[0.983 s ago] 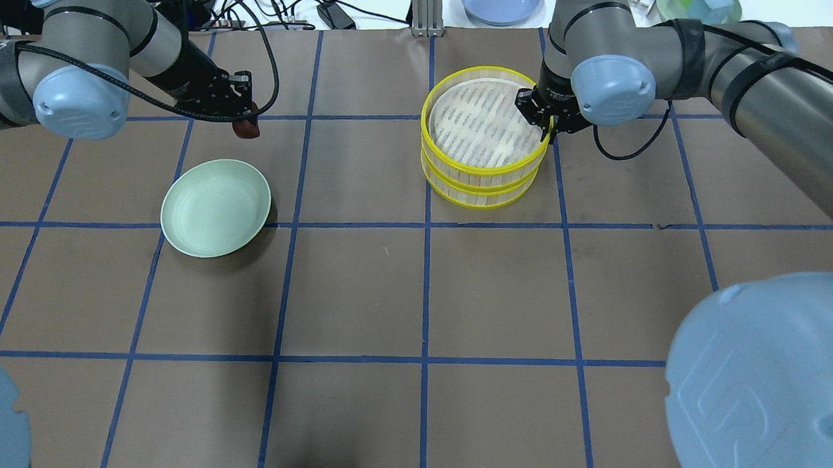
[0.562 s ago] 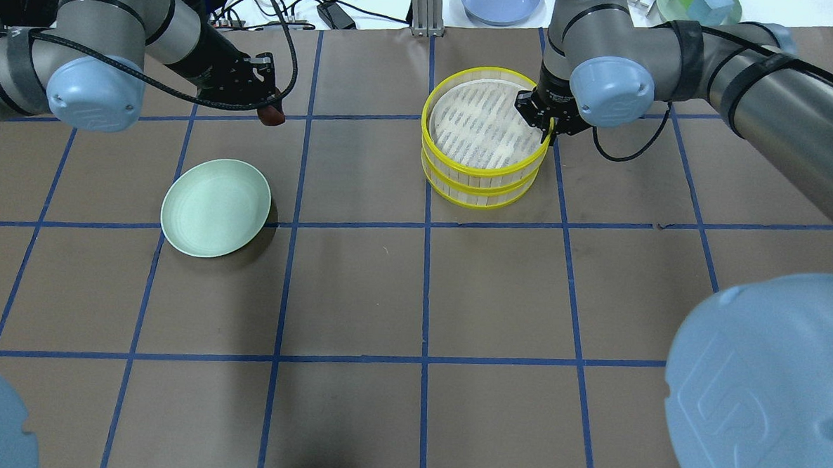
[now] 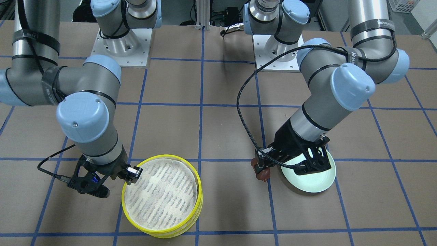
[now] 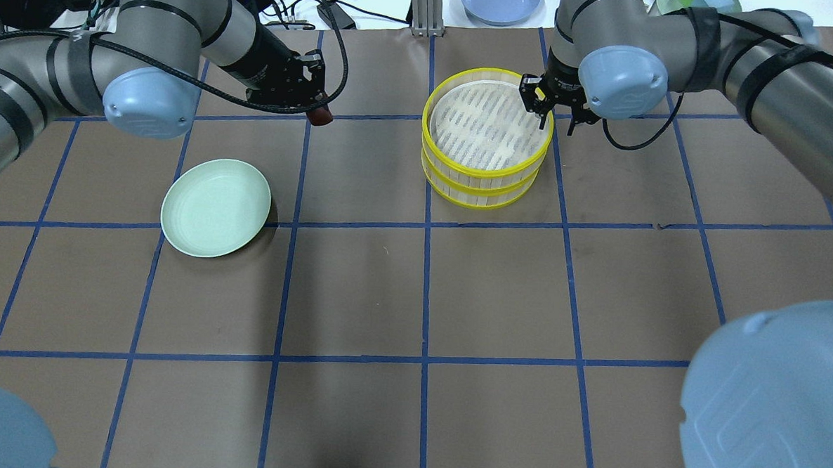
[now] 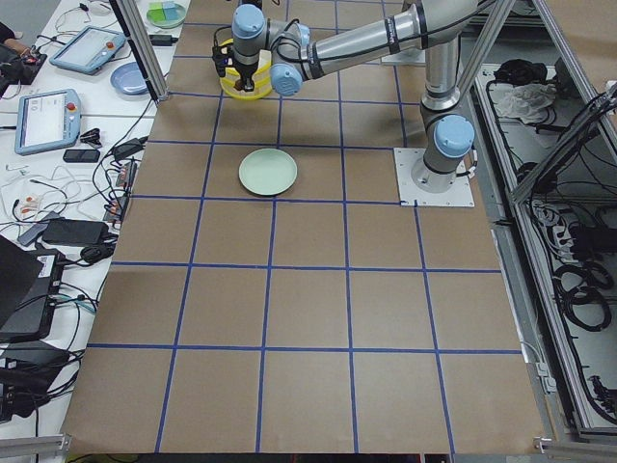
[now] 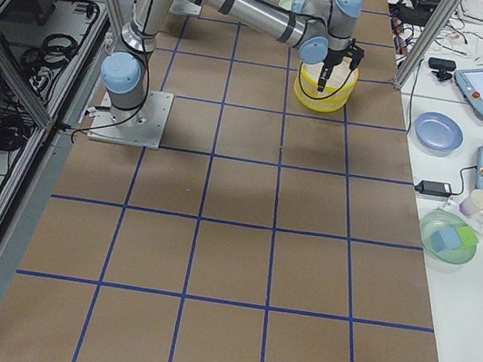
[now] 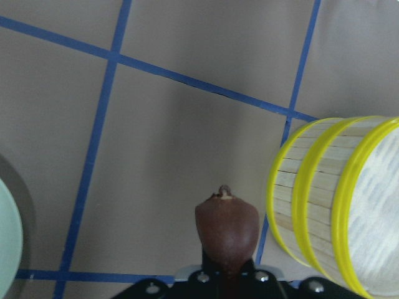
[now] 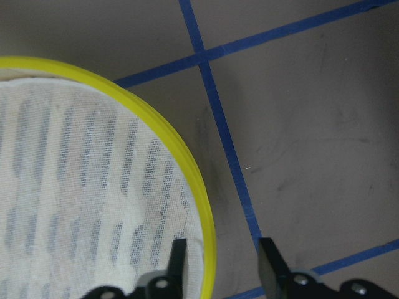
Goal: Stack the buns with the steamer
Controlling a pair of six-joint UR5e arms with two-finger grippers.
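Note:
My left gripper (image 4: 316, 110) is shut on the dark reddish-brown bun (image 7: 227, 227) and holds it above the table, left of the steamer; the bun also shows in the front view (image 3: 262, 173). The steamer (image 4: 482, 184) is two stacked bamboo tiers with yellow rims and a white striped liner (image 3: 160, 196). My right gripper (image 8: 223, 265) is open, its two fingers standing on either side of the steamer's yellow rim (image 8: 187, 163) at its far right edge, without touching it. The cream-yellow bun is not in view.
An empty pale green plate (image 4: 215, 207) (image 3: 315, 179) lies at the left of the table, below the left arm. A blue plate (image 4: 500, 0), cables and devices lie beyond the far edge. Blue tape lines grid the brown table.
My left arm has carried the brown bun to the right, toward the steamer. My right gripper has opened and risen a little at the steamer's right rim.

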